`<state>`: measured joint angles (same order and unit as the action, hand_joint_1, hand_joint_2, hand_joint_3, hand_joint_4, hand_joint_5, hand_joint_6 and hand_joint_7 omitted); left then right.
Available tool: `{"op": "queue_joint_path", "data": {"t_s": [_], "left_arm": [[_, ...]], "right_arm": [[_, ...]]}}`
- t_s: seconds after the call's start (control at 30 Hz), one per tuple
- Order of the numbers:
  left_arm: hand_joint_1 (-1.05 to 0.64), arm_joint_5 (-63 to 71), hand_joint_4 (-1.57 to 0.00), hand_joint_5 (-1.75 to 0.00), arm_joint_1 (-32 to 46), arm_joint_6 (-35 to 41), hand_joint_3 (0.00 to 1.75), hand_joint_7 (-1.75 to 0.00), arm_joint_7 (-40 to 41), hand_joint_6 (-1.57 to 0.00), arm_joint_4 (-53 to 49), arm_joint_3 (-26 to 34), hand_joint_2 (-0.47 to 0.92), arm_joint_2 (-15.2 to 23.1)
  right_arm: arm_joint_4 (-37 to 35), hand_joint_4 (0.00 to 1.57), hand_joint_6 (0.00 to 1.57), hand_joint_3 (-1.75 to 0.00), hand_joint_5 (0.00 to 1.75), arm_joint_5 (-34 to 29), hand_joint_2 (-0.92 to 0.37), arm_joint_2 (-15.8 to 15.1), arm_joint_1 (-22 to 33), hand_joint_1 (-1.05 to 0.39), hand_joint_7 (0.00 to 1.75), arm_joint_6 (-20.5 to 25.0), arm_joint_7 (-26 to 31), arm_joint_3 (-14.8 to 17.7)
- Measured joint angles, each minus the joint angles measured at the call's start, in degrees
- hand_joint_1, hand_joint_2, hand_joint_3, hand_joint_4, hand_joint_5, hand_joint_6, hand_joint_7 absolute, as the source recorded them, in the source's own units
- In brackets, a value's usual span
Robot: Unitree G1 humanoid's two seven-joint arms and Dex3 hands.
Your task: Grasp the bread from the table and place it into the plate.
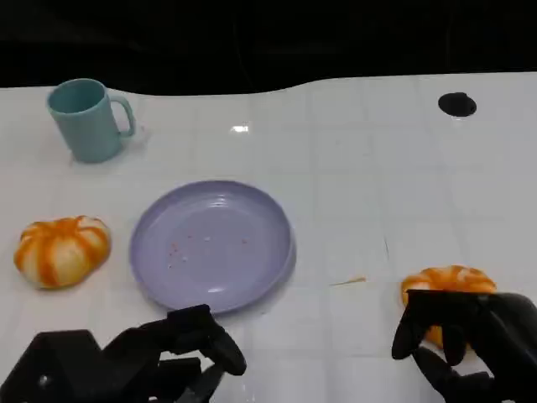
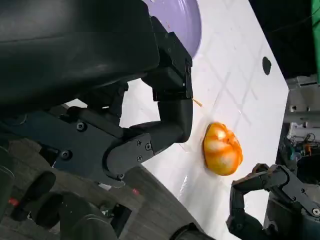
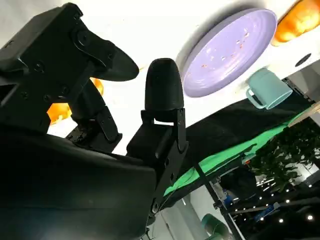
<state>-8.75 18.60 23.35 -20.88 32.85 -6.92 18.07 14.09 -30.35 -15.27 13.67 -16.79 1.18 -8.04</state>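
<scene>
Plate (image 1: 211, 245) at middle of frame, no bread in it yet. Bread (image 1: 447, 283) on table (image 1: 352, 168) at lower right, right hand (image 1: 470, 340) over it, fingers (image 1: 409, 329) apart, not clamped yet. Second bread (image 1: 63, 250) at left. Left hand (image 1: 168, 357) at lower left, fingers apart, nothing held. Grab, lift, drop-off all left.

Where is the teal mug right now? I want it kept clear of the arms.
In the head view the teal mug stands at the table's far left, beyond the purple plate.
</scene>
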Motion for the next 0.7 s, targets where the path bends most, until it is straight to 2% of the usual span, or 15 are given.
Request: {"op": "queue_joint_path", "data": {"t_s": [0.1,0.17,0.27,0.37,0.47,0.5,0.6,0.63,0.7], "left_arm": [[-0.34,0.0,-0.67,-1.75,0.0,0.0,0.69,-1.51,0.0,-0.57,0.0,0.0,0.84,0.0],[-0.34,0.0,-0.67,-1.75,0.0,0.0,0.69,-1.51,0.0,-0.57,0.0,0.1,0.84,0.0],[-0.34,0.0,-0.67,-1.75,0.0,0.0,0.69,-1.52,0.0,-0.57,0.0,0.1,0.84,0.0],[-0.34,0.0,-0.67,-1.75,0.0,0.0,0.69,-1.52,0.0,-0.58,0.0,0.1,0.84,0.0],[-0.34,0.0,-0.68,-1.75,0.0,0.0,0.68,-1.52,0.0,-0.58,0.0,0.1,0.84,0.0],[-0.34,0.0,-0.68,-1.75,0.0,0.0,0.68,-1.52,0.0,-0.58,0.0,0.1,0.84,0.0],[-0.34,0.0,-0.68,-1.75,0.0,0.0,0.69,-1.52,0.0,-0.58,0.0,0.1,0.84,0.0],[-0.34,0.0,-0.68,-1.75,0.0,0.0,0.69,-1.51,0.0,-0.58,0.0,0.1,0.84,0.0],[-0.35,0.0,-0.68,-1.75,0.1,0.0,0.68,-1.51,0.0,-0.58,0.0,0.1,0.84,0.0]], "right_arm": [[0.5,0.85,0.94,-1.24,1.7,-0.2,-0.27,0.1,0.1,-0.03,0.96,0.7,0.0,0.0],[1.4,0.84,0.96,-1.2,1.46,-0.9,-0.26,0.1,0.1,-0.04,0.83,1.3,0.0,0.1],[2.4,0.86,0.98,-1.15,1.25,-1.6,-0.24,0.2,0.1,-0.08,0.71,1.8,0.3,0.2],[2.8,0.77,0.91,-1.09,1.2,-3.0,-0.26,0.4,0.2,-0.14,0.59,2.9,0.7,0.3],[5.1,0.62,0.79,-0.97,0.97,-4.9,-0.32,0.4,0.6,-0.2,0.42,5.0,0.5,0.3],[5.8,0.6,0.76,-0.92,0.92,-5.7,-0.36,0.4,0.7,-0.23,0.37,6.0,0.1,0.3],[7.5,0.49,0.69,-0.61,0.74,-8.2,-0.52,0.1,1.2,-0.27,0.21,9.1,-1.8,0.2],[8.0,0.43,0.65,-0.4,0.66,-9.0,-0.63,-0.1,1.5,-0.31,0.13,9.9,-2.4,0.2],[9.0,0.36,0.6,-0.22,0.58,-10.8,-0.74,-0.5,1.7,-0.36,0.06,11.1,-3.4,0.2]]}}
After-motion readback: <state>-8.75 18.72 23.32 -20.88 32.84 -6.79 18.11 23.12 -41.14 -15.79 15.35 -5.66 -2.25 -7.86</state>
